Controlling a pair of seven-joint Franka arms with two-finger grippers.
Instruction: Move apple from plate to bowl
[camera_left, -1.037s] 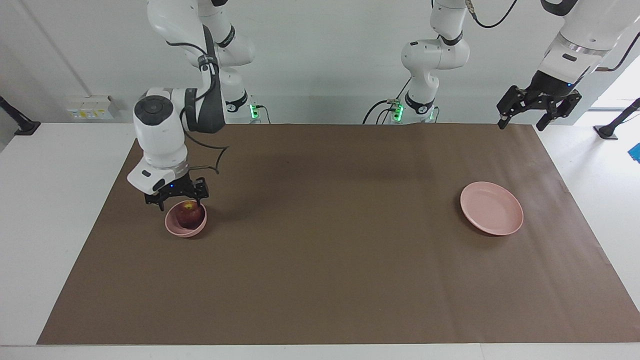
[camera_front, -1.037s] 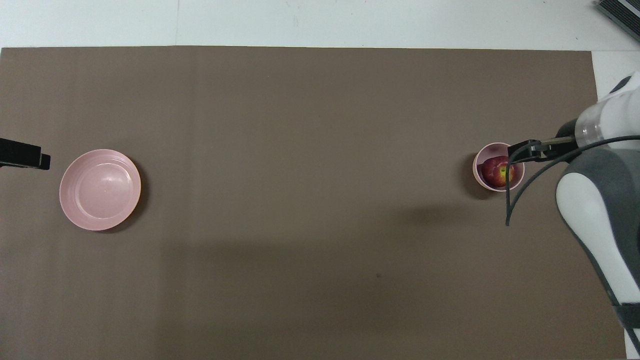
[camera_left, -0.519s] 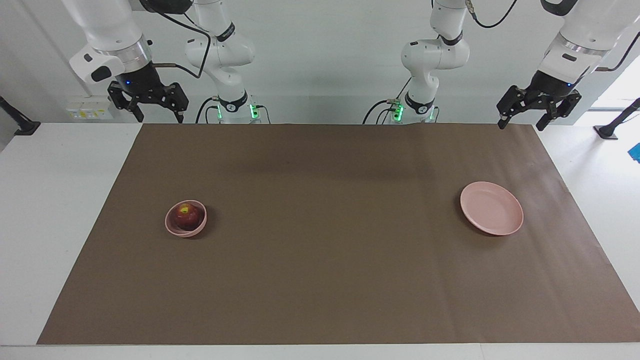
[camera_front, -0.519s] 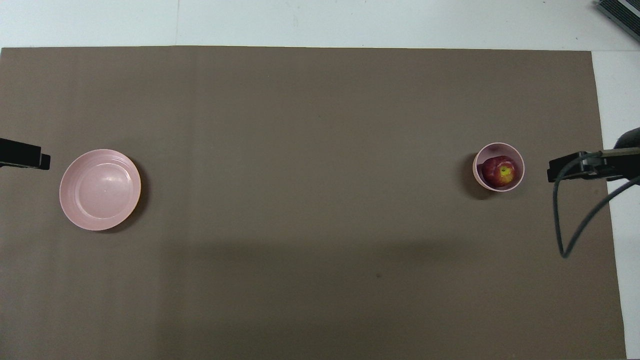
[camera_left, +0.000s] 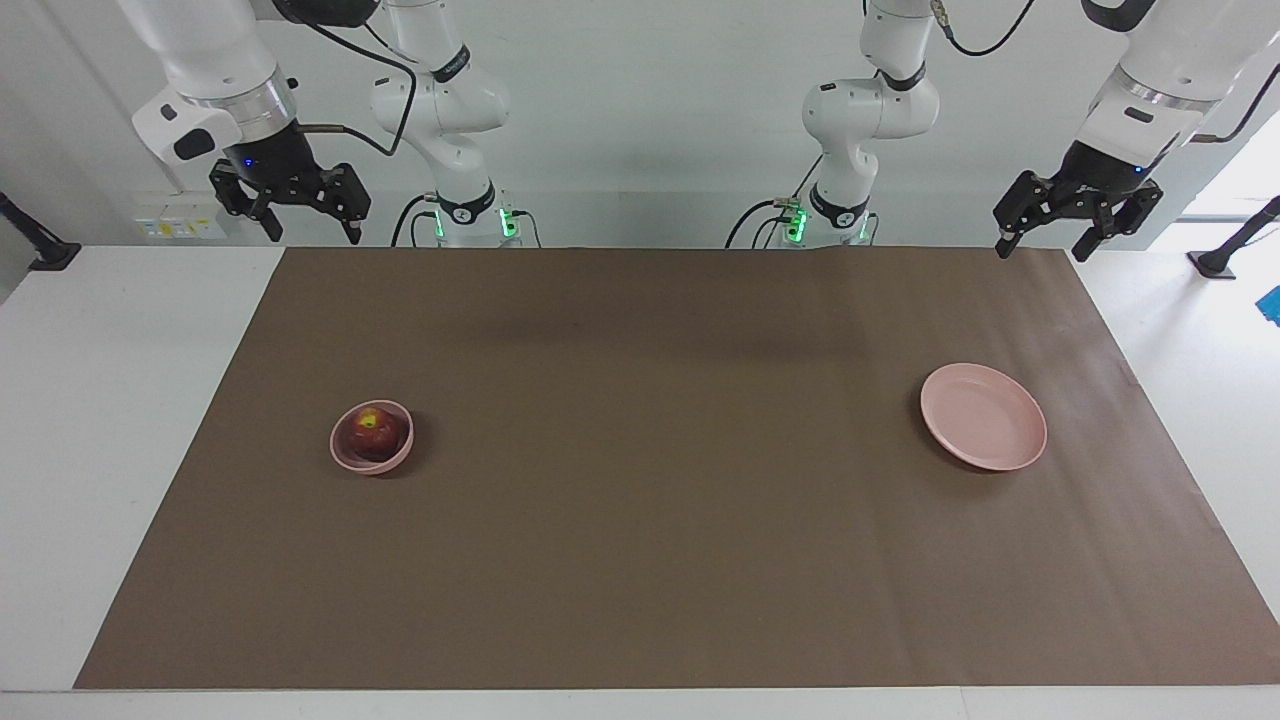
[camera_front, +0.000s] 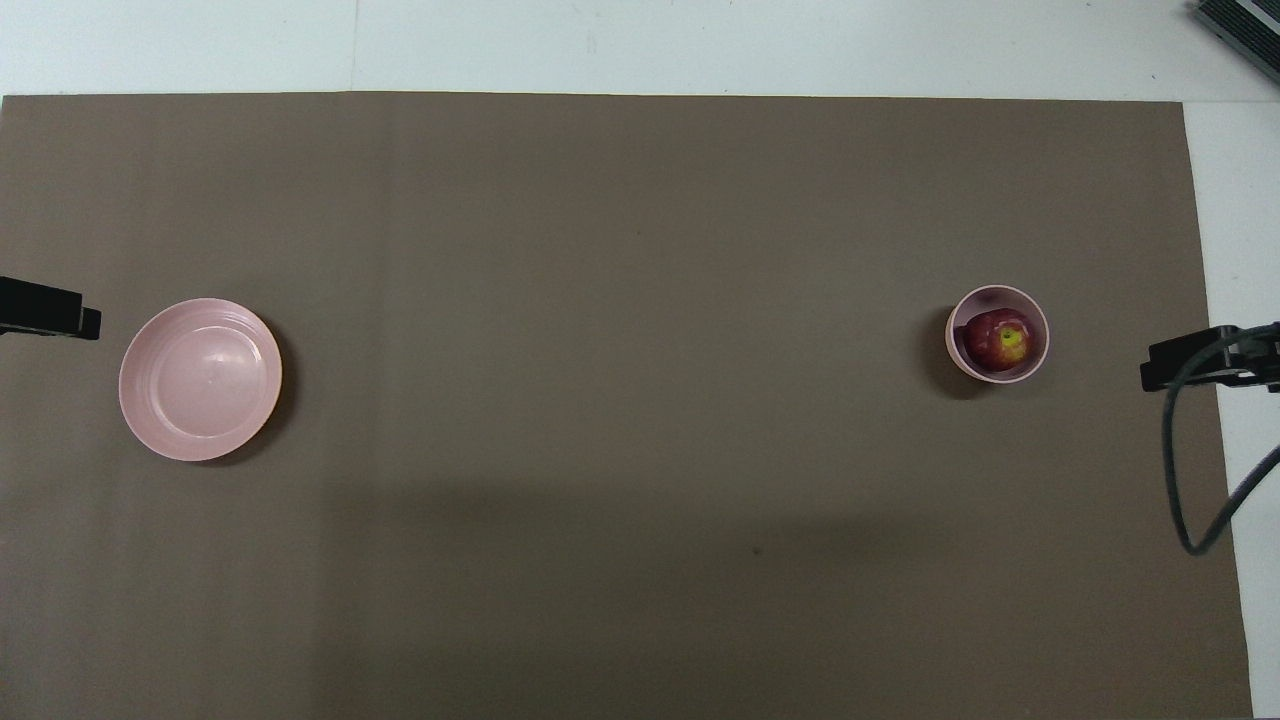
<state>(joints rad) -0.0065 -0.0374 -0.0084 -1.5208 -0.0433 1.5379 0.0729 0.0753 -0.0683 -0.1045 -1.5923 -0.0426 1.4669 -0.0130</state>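
White table (camera_left: 120, 420), brown mat (camera_left: 660, 540), bowl (camera_left: 345, 455), plate (camera_left: 985, 416)

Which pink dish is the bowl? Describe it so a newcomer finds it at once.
On the brown mat, look toward the right arm's end of the table. The bowl sits there, small, deep and pale pink. Unlike the wide, flat, bare plate at the left arm's end, it holds a dark red apple.

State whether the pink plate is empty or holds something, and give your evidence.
Empty. The plate shows only its bare pink surface in both views; the apple sits in the bowl toward the right arm's end.
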